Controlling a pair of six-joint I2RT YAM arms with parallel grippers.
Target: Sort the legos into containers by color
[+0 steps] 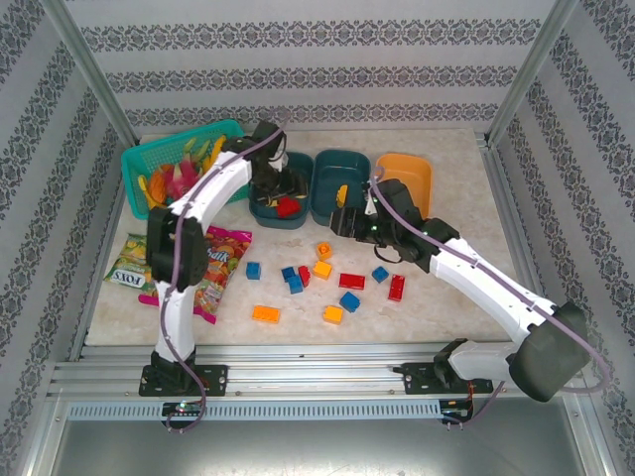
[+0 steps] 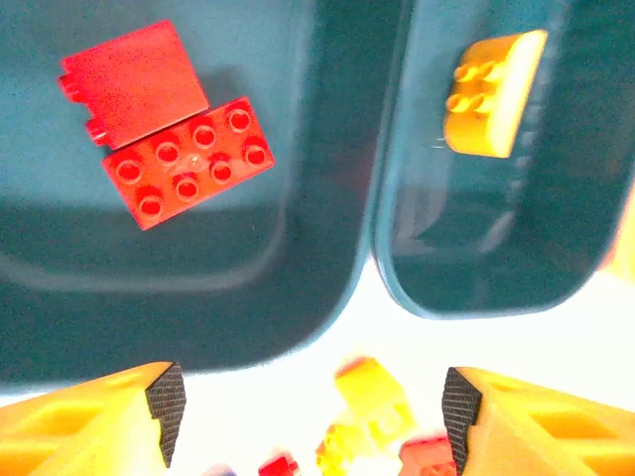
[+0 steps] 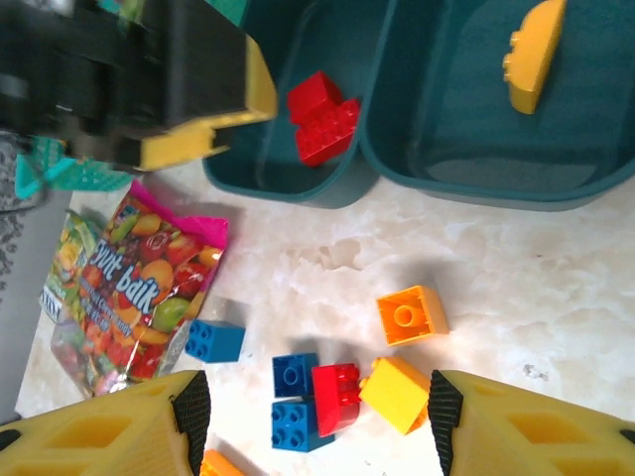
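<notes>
Top external view: three smooth, rounded-rectangular plastic tubs are standing in a row at the far side of the marble-patterned desk [image 1: 496, 198]; the left teal tub [image 1: 260, 212] and the middle teal tub [image 1: 342, 157] are touching, the orange tub [image 1: 407, 171] sitting just beside; the left jaws are hanging over the left teal tub, the right jaws reaching toward the middle teal tub's near rim. Loose bricks [image 1: 351, 281] in red, blue and orange are lying scattered mid-desk; bare desk is lying open on the right; a mesh basket [image 1: 149, 159] and glossy snack bags [image 1: 220, 260] are crowding the left edge.

Left wrist view: the left jaws are standing wide apart, holding nothing, black ribbed pads [image 2: 167, 402] showing; two red bricks [image 2: 189, 164] are lying in the left teal tub; a yellow brick [image 2: 491, 94] is lying in the middle teal tub.

Right wrist view: the right jaws are standing spread and empty above a brick cluster [image 3: 337, 397] of blue, red and yellow; an orange cube [image 3: 412, 314] is lying just apart.
</notes>
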